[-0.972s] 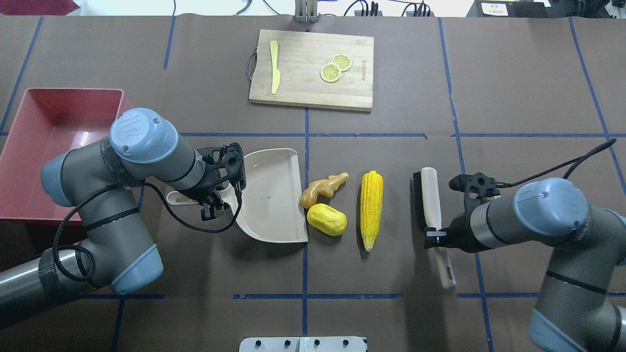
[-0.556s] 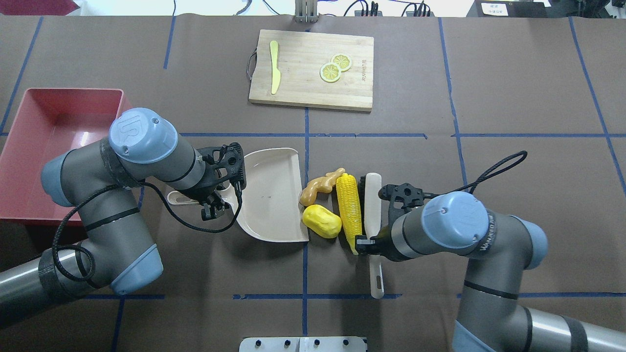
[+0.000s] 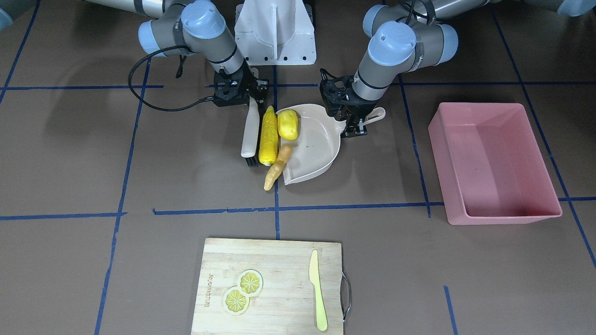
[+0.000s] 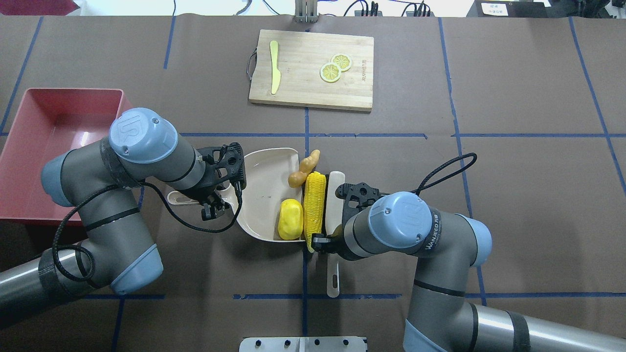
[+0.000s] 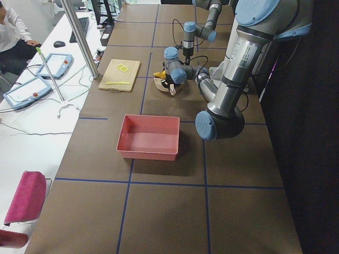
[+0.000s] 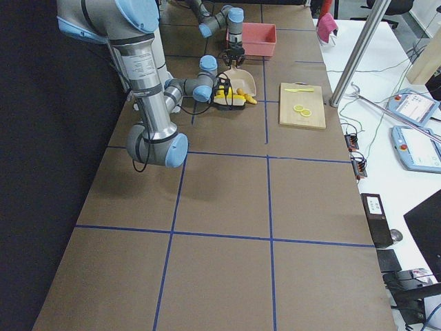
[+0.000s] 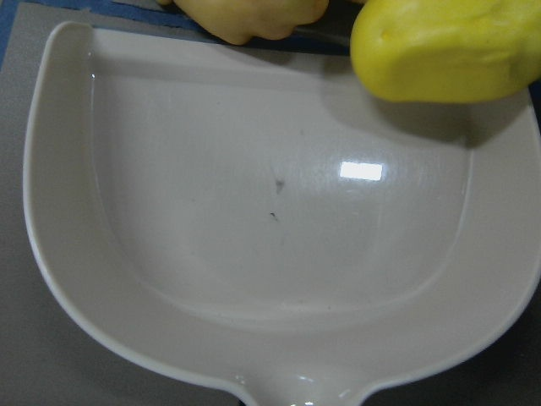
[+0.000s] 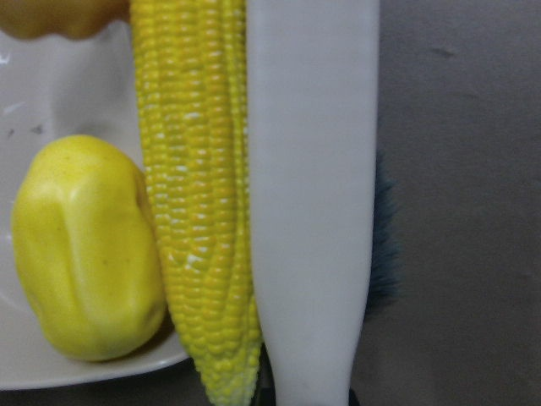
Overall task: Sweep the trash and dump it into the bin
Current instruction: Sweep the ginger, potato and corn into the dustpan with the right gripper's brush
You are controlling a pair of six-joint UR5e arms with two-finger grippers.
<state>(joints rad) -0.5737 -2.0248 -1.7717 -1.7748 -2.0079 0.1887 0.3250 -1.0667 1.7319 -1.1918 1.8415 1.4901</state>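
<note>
- My left gripper (image 4: 215, 199) is clamped on the dustpan (image 4: 266, 193) at the neck of its handle. The pan lies flat on the table (image 4: 513, 88) with its open mouth turned away from that hand.
- My right gripper (image 4: 324, 239) is clenched round the handle of the brush (image 4: 335, 195). The brush lies just outside the dustpan's mouth and parallel to it, with its pale back facing up.
- The corn cob (image 4: 314, 205) lies along the dustpan's lip, squeezed between the pan and the brush. In my right wrist view it touches the brush down its whole side.
- The oval vegetable (image 4: 290, 220) lies inside the dustpan, on the floor just within the mouth. It is at the end of the lip nearer my base, and it rests against the corn cob.
- The ginger root (image 4: 304, 168) is at the far corner of the dustpan's mouth. One end sits at the lip beside the tip of the corn cob, and the other pokes past the pan's corner onto the table. I cannot tell whether it rests on the lip.
- The bin (image 4: 73, 91) stands well apart from the dustpan, out beyond the handle side.
- The cutting board (image 4: 313, 90) lies well beyond the dustpan's far side. It carries the knife (image 4: 275, 73) and the two lemon slices (image 4: 336, 67).
</note>
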